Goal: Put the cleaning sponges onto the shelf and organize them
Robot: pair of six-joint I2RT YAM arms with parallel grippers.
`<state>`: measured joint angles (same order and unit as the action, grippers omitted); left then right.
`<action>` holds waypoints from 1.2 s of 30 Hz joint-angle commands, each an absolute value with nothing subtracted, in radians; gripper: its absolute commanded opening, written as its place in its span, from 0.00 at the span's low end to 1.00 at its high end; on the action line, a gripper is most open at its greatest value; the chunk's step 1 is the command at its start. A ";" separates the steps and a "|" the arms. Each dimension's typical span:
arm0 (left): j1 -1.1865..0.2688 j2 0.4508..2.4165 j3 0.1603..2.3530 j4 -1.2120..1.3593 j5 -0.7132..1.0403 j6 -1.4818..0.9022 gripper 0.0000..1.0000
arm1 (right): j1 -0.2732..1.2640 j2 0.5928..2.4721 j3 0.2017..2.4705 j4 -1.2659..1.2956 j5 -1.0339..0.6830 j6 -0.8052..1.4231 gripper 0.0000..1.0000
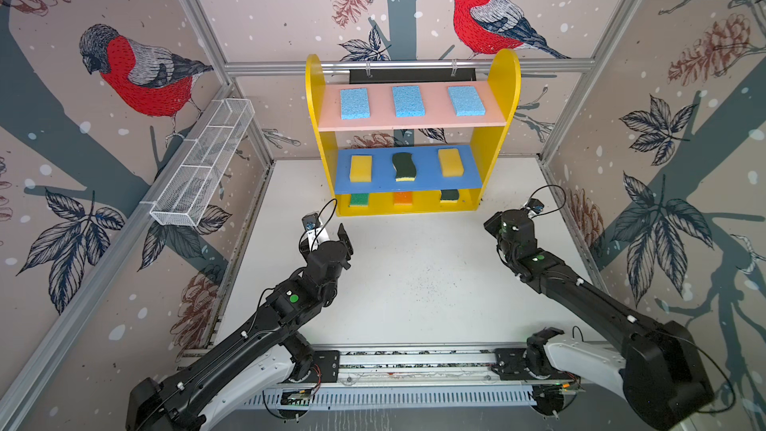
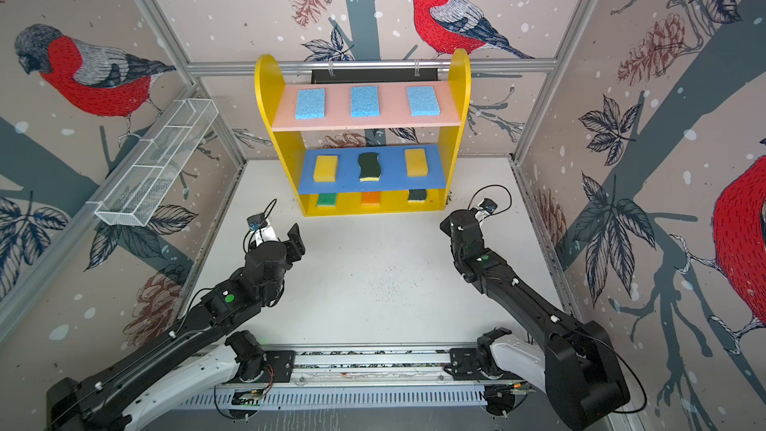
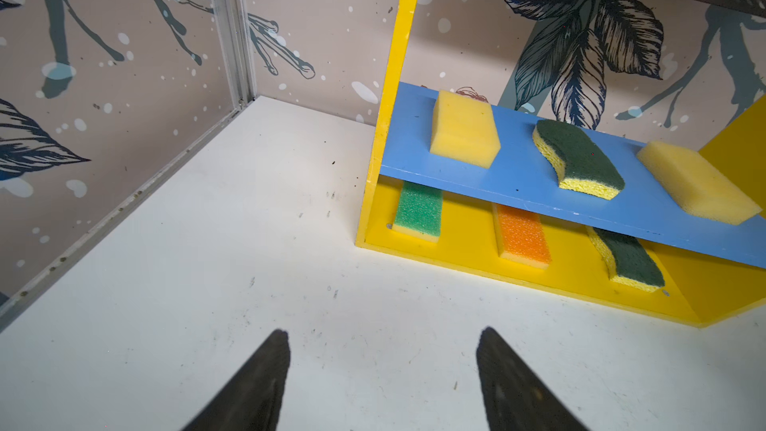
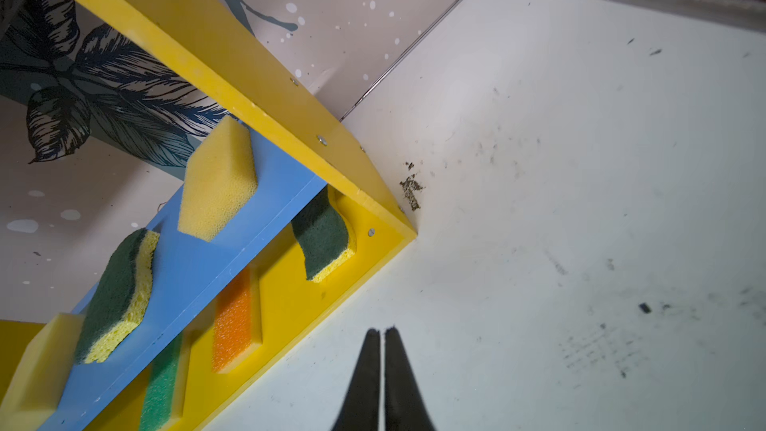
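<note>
The shelf (image 1: 503, 76) stands at the back of the white table. Three light-blue cleaning sponges (image 1: 407, 100) lie on its pink top board. On the blue middle board a wavy dark-green scourer (image 1: 403, 166) lies between two yellow blocks (image 1: 360, 167). The yellow bottom holds a green-topped sponge (image 3: 418, 211), an orange-topped one (image 3: 523, 236) and a second wavy scourer (image 3: 630, 259). My left gripper (image 3: 384, 331) is open and empty over bare table, in front of the shelf's left end. Off the shelf's right front corner, my right gripper (image 4: 382, 330) has its fingers almost touching, with nothing between them.
A long white wire-mesh basket (image 1: 203, 167) hangs on the left wall. Dark crumbs (image 4: 410, 192) lie by the shelf's right foot. Patterned walls close in the table (image 1: 414, 275) on three sides. The arms' mounting rail (image 1: 414, 360) runs along the front.
</note>
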<state>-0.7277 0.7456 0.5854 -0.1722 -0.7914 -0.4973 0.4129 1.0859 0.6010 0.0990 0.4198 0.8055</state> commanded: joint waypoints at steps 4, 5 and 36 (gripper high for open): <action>-0.727 0.734 0.595 -0.181 -0.851 -0.480 0.72 | 0.387 1.017 0.627 0.004 0.481 0.680 0.18; -0.727 0.733 0.592 -0.175 -0.857 -0.479 0.72 | 0.383 1.006 0.629 -0.001 0.488 0.672 0.18; -0.523 0.798 0.665 -0.074 -0.759 -0.324 0.80 | 0.066 1.023 0.694 0.058 0.382 0.440 0.56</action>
<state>-0.5434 0.7914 0.6552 -0.1299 -0.7860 -0.3470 0.0956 1.0119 0.6971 0.0231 0.4294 0.4622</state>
